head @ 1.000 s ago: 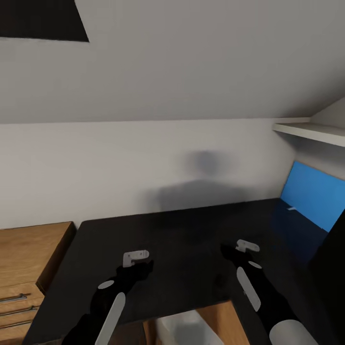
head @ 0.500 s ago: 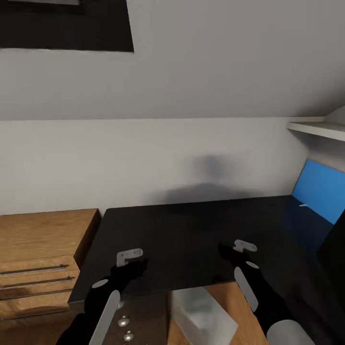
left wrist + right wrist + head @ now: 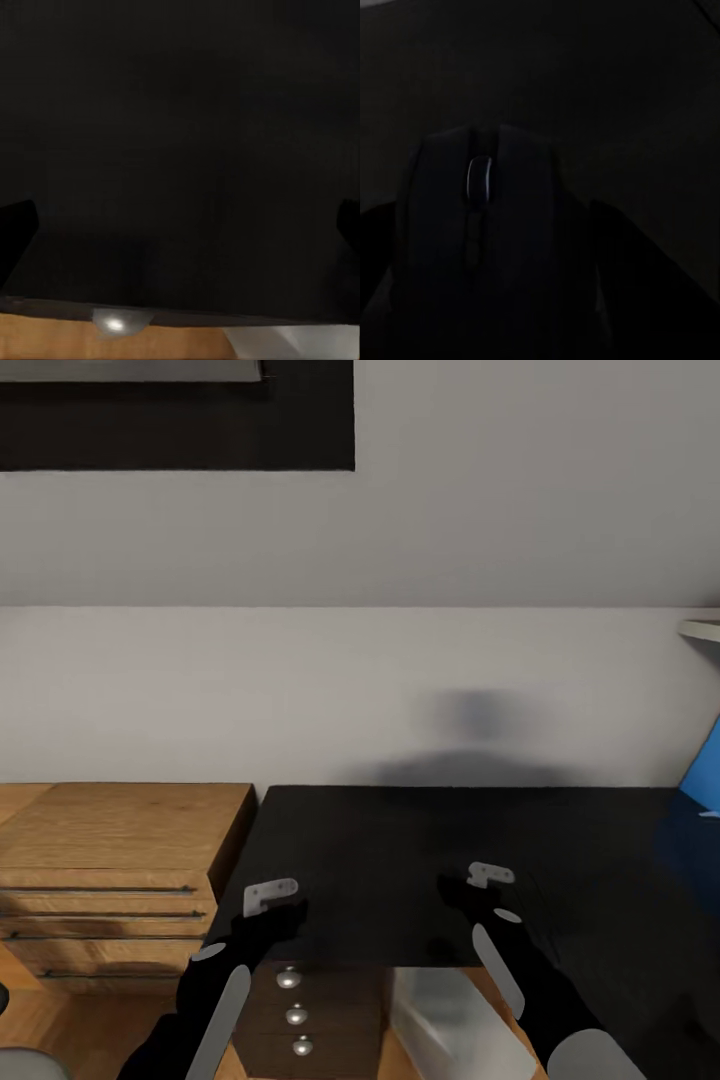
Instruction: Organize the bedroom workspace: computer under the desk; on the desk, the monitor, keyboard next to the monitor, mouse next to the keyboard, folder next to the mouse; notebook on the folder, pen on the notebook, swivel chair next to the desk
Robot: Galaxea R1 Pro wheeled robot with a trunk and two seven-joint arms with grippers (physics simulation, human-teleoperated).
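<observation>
The black-topped desk (image 3: 400, 840) lies just ahead of me, its bright blue back panel (image 3: 706, 772) at the right edge of the head view. My right gripper (image 3: 458, 892) hovers over the desk's near edge, shut on the small dark mouse (image 3: 484, 225), whose scroll wheel faces the wrist camera. My left gripper (image 3: 288, 916) hangs open over the desk's near left corner, and its dark fingertips (image 3: 16, 229) stand wide apart with only black desktop (image 3: 180, 150) between them. The light grey computer (image 3: 445, 1020) stands under the desk.
A low light-wood cabinet (image 3: 110, 850) with drawers adjoins the desk on the left. A dark drawer cabinet (image 3: 300, 1010) with round silver knobs sits under the desk's left end. A grey wall with a dark-framed skylight (image 3: 180, 420) rises behind, and a white shelf (image 3: 704, 628) shows at the right.
The whole head view has swung left: the desk, blue panel and shelf slid right, and more of the wood cabinet and skylight came in. Both grippers keep their pose.
</observation>
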